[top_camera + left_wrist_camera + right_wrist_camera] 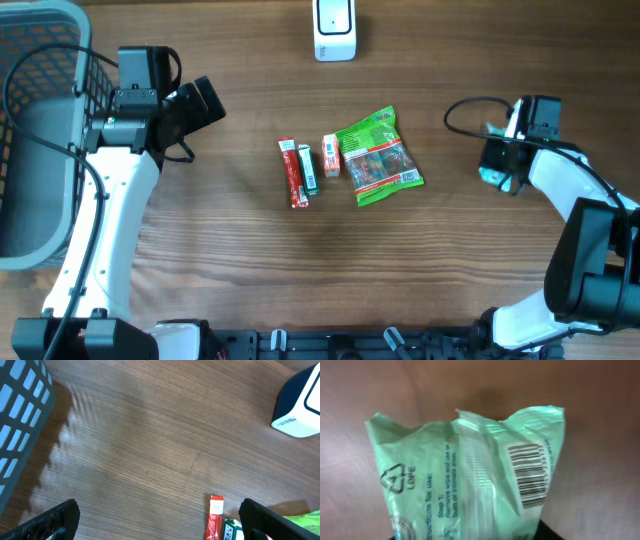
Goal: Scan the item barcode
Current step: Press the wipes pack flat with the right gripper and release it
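Observation:
A pale green wipe packet [470, 480] fills the right wrist view. Its barcode [530, 475] faces the camera at the packet's right side. My right gripper [470, 536] is opening around the packet's lower end, with one dark fingertip [547, 532] showing at its edge. From overhead, the right gripper [500, 165] hangs at the right of the table, and only a teal sliver of the packet [490, 178] peeks out. The white scanner [334, 30] stands at the back centre. My left gripper [205, 100] is open over bare wood.
A grey basket [40, 130] takes up the left edge. Mid-table lie a red stick [292, 173], a small green box [308, 168], a small orange box [331, 155] and a green snack bag [378, 155]. The left wrist view shows the scanner [300, 405].

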`<move>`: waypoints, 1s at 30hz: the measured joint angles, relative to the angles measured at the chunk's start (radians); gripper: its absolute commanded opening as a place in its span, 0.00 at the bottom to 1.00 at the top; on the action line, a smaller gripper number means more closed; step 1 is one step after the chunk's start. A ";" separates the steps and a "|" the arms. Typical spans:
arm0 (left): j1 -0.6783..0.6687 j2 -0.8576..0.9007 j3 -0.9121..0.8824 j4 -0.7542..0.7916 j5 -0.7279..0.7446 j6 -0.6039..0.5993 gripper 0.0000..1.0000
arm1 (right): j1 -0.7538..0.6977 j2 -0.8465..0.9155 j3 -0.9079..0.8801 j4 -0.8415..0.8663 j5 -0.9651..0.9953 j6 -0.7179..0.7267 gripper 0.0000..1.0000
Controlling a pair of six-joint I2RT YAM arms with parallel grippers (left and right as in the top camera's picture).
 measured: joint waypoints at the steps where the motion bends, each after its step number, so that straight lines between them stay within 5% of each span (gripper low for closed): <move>1: 0.000 0.000 0.000 0.000 0.000 0.000 1.00 | 0.000 0.000 0.002 0.020 0.002 -0.035 0.78; 4: 0.000 0.000 0.000 0.000 0.000 0.000 1.00 | 0.000 0.000 0.004 0.029 0.005 -0.106 0.89; 10: 0.000 0.000 0.000 0.000 0.000 0.000 1.00 | 0.000 -0.001 0.023 -0.016 0.005 -0.146 0.82; 11: 0.000 0.000 0.000 0.000 0.000 0.000 1.00 | 0.000 -0.004 0.035 -0.039 0.005 -0.146 0.77; 15: 0.000 0.000 0.000 0.000 0.000 0.000 1.00 | 0.000 -0.060 0.085 -0.069 -0.024 -0.135 0.23; 17: 0.000 0.000 0.000 0.000 0.000 0.000 1.00 | 0.000 -0.098 0.100 -0.057 -0.037 -0.112 0.11; 30: 0.000 0.000 0.000 0.000 0.000 0.000 1.00 | 0.000 0.047 0.099 -0.039 -0.009 0.038 0.14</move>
